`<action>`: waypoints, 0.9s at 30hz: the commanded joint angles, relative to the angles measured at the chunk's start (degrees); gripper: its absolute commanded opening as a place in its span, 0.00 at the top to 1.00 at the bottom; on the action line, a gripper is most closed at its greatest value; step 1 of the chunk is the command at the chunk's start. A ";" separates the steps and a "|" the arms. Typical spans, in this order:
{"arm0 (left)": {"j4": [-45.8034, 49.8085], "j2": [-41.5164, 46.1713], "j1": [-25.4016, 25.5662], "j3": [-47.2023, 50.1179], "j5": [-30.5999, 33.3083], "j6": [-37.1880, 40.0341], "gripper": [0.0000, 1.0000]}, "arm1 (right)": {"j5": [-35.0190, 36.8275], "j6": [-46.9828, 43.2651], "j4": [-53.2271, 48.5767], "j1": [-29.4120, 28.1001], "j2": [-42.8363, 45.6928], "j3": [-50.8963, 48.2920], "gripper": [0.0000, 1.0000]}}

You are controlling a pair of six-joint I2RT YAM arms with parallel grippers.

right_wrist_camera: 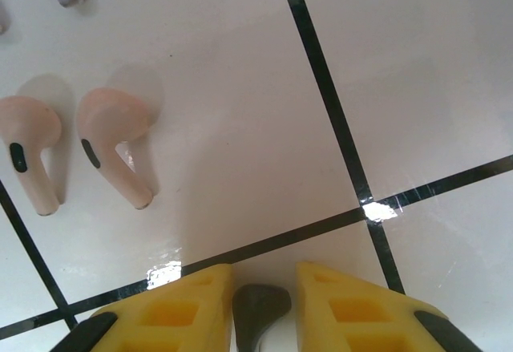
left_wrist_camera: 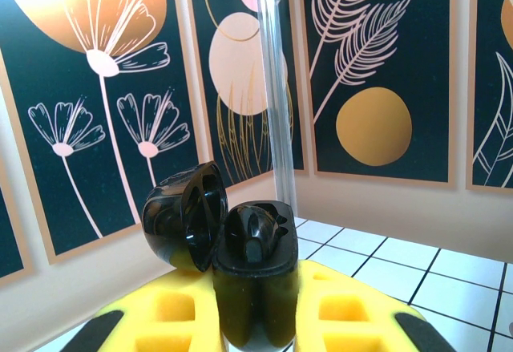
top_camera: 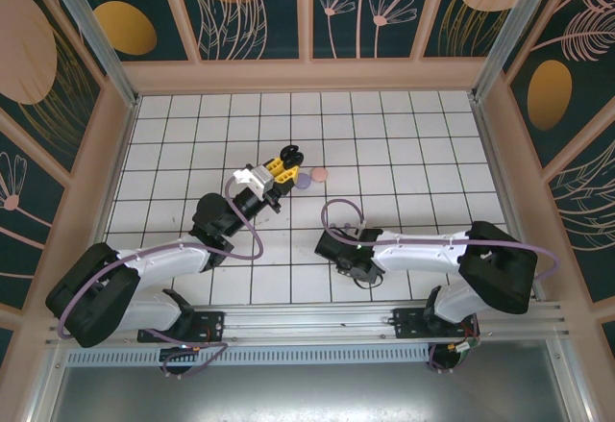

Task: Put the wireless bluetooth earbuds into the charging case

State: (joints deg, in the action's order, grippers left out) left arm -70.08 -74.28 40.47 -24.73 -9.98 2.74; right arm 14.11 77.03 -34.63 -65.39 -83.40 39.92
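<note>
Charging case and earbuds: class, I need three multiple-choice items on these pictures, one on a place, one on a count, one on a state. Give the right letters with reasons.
1. Where is the black charging case?
A) lying flat on the tiled floor
B) between the fingers of the left gripper
C) on the metal rail

2. How many pale pink earbuds lie on the tiled floor in the right wrist view?
A) one
B) two
C) four

3. What state is the case's lid in?
A) open
B) shut
C) taken off and lying on the floor

Answers:
1 B: yellow fingers flank the case on both sides.
2 B: two stemmed pink buds lie side by side.
3 A: the lid is swung back beside the body, its hollow showing.
</note>
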 commanded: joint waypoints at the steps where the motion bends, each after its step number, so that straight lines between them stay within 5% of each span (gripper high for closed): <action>1: -2.56 -0.12 0.14 -0.18 -0.31 -0.85 1.00 | -3.17 1.53 5.38 -1.06 -1.85 0.42 0.77; 18: -0.36 0.92 0.14 -1.26 -1.61 -1.09 1.00 | 4.87 -0.05 3.86 -0.83 6.11 1.68 0.82; 27: 2.68 1.74 0.14 -2.95 -3.26 -0.28 1.00 | 10.61 -12.69 1.80 5.01 14.27 9.71 0.82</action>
State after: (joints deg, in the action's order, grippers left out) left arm -67.79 -74.08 40.47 -25.74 -11.70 2.33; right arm 20.47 70.76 -31.62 -62.37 -72.12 45.89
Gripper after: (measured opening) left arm 0.187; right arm 0.180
